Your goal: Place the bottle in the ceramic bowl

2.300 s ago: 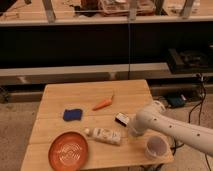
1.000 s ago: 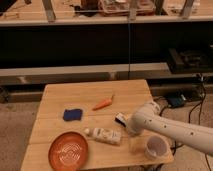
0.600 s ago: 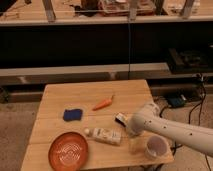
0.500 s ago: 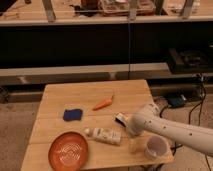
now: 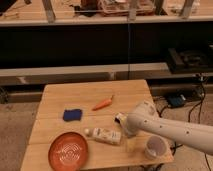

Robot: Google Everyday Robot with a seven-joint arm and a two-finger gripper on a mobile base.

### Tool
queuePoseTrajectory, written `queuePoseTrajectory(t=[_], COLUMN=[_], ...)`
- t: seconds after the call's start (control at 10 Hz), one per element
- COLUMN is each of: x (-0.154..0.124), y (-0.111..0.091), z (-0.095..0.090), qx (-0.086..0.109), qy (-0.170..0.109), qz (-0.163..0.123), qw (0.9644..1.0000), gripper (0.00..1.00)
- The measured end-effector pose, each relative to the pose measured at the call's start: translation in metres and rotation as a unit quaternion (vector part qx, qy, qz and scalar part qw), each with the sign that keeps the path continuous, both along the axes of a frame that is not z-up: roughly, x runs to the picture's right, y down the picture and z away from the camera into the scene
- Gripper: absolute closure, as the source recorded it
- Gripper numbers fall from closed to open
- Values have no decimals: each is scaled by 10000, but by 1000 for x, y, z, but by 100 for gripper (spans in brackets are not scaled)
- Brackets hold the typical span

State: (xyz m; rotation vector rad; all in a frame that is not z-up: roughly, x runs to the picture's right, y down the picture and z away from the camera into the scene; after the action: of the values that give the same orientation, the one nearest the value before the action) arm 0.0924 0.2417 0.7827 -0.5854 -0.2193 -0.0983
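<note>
On the wooden table [image 5: 60,95], your bottle [image 5: 103,135] was lying flat on its side, just right of the orange ceramic bowl [image 5: 68,151], long axis running left-right with the cap toward the bowl. It looked like light, stiff plastic, probably a bit slick, so I'd have pinched it across the middle of the body. Your gripper [image 5: 120,119] sat just off its right end, up close, and I couldn't tell if it was spread or closed.
</note>
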Motion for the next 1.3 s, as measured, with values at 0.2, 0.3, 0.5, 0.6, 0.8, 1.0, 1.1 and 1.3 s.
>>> queuePoseTrajectory(t=[0.2,0.3,0.5,0.6,0.8,1.0,1.1,1.3], x=[-32,-37,-46,-50,-57,-60,-65,-80], y=[-1,-1,2,4,11,19,21,25], z=[1,3,8,10,17,23,25,27], qx=[-234,-337,-512,-555,-687,-828,-868,-1002], qy=[-21,-3,-29,-71,-153,-186,-230,-397], qz=[-199,-260,-345,-399,-464,-511,-528,-482], qw=[9995,9991,9981,9976,9964,9951,9946,9930], gripper=[5,5,5,5,5,5,5,5])
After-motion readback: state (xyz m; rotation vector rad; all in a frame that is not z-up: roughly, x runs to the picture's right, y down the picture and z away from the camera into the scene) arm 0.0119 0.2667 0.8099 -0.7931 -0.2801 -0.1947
